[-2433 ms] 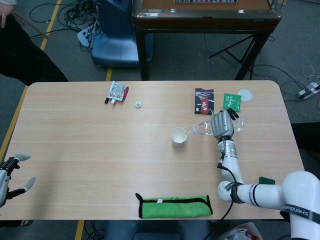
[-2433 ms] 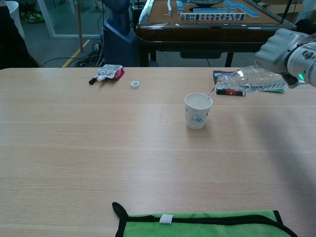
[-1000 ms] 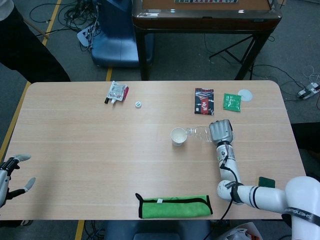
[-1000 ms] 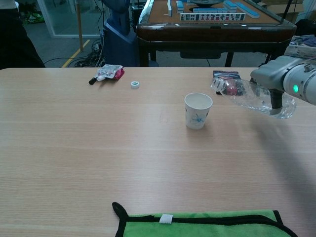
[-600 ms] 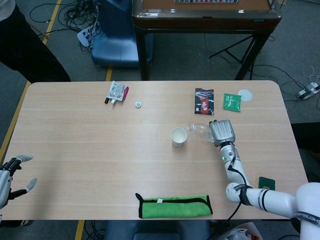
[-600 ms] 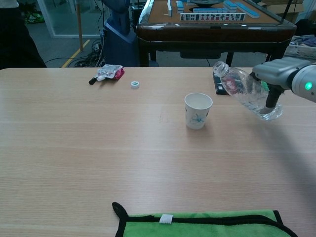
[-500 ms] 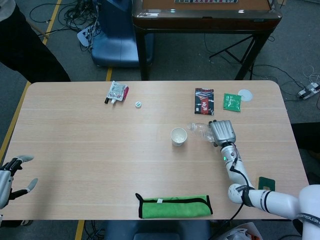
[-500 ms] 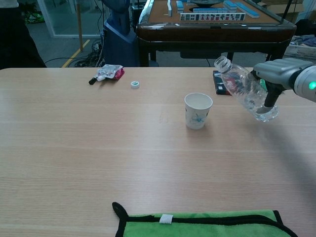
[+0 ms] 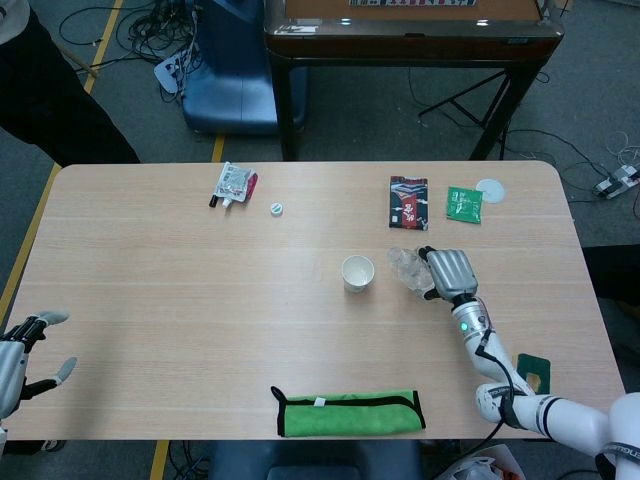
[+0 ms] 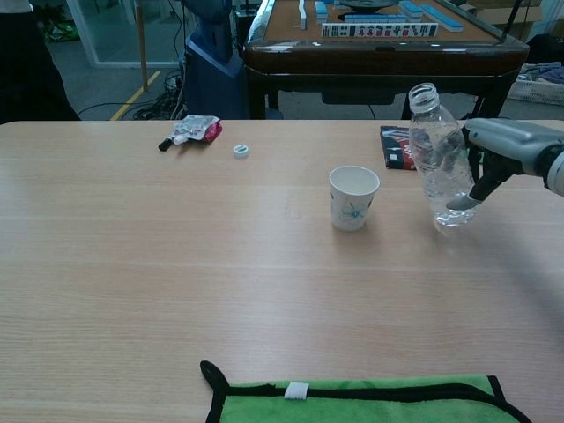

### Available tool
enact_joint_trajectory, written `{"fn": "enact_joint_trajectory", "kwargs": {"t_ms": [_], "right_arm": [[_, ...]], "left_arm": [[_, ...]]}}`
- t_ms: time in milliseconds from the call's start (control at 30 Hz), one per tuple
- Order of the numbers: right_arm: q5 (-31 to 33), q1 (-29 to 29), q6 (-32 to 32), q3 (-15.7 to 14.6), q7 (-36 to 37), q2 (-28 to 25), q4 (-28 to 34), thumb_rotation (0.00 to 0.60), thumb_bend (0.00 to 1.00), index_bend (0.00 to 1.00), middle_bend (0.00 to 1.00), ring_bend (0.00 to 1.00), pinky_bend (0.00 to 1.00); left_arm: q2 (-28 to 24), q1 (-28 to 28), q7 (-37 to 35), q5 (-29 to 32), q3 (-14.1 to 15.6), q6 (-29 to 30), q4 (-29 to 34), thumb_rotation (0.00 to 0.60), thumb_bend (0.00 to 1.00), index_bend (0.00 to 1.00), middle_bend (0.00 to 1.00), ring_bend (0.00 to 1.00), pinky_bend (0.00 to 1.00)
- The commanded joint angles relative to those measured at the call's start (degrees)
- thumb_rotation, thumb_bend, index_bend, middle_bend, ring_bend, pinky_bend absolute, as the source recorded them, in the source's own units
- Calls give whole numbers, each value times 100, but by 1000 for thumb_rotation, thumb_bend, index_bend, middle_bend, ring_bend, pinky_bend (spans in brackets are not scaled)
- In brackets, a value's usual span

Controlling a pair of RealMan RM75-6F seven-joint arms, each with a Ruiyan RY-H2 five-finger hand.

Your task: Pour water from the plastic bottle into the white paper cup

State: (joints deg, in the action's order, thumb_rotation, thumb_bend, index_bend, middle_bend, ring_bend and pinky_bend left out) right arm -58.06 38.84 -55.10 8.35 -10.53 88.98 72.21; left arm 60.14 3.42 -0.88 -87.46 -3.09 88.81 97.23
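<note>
The white paper cup [image 9: 357, 272] [image 10: 353, 197] stands upright near the table's middle. Right of it the clear plastic bottle [image 9: 408, 268] [image 10: 441, 163] is uncapped and still leans left, its base at the table surface, with a little water in the bottom. My right hand [image 9: 450, 272] [image 10: 511, 148] grips it from the right side, and one fingertip [image 10: 461, 202] presses on the lower body. My left hand [image 9: 25, 350] hangs off the table's near-left corner with its fingers spread and holds nothing.
The bottle cap [image 9: 277, 208] [image 10: 241, 151] and a foil sachet [image 9: 234, 184] lie at the back left. A dark packet [image 9: 407, 201], a green packet [image 9: 464, 204] and a white disc [image 9: 490, 189] lie behind the bottle. A folded green cloth [image 9: 348, 412] lies along the near edge.
The bottle swung from tilted over the cup, pouring, back to nearly upright. My right hand carried it toward the near edge and down to the table. The left hand stayed put.
</note>
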Motion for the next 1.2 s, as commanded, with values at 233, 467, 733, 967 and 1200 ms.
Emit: {"fn": "enact_joint_trajectory", "kwargs": {"t_ms": [233, 467, 733, 967, 1200], "right_arm": [[-1185, -373, -245, -111, 1822, 584, -1075, 600, 336, 597, 618, 504, 523], [-1552, -459, -327, -138, 2584, 952, -1689, 600, 337, 597, 606, 499, 523], [-1945, -506, -518, -156, 3520, 1451, -2473, 600, 335, 597, 597, 485, 523], [-2135, -528, -538, -195, 3886, 1587, -2870, 600, 267, 583, 498, 392, 523], [-2164, -538, -383, -192, 3888, 1440, -2820, 600, 95, 426, 369, 274, 495]], "left_arm": [[17, 6, 21, 15, 5, -22, -13, 600, 213, 300, 293, 415, 593], [28, 10, 23, 17, 12, -37, -26, 600, 213, 300, 293, 415, 593], [54, 20, 40, 20, 29, -74, -51, 600, 213, 300, 293, 415, 593], [55, 18, 32, 22, 29, -69, -59, 600, 213, 300, 293, 415, 593], [62, 20, 60, 17, 34, -73, -55, 600, 213, 300, 293, 415, 593]]}}
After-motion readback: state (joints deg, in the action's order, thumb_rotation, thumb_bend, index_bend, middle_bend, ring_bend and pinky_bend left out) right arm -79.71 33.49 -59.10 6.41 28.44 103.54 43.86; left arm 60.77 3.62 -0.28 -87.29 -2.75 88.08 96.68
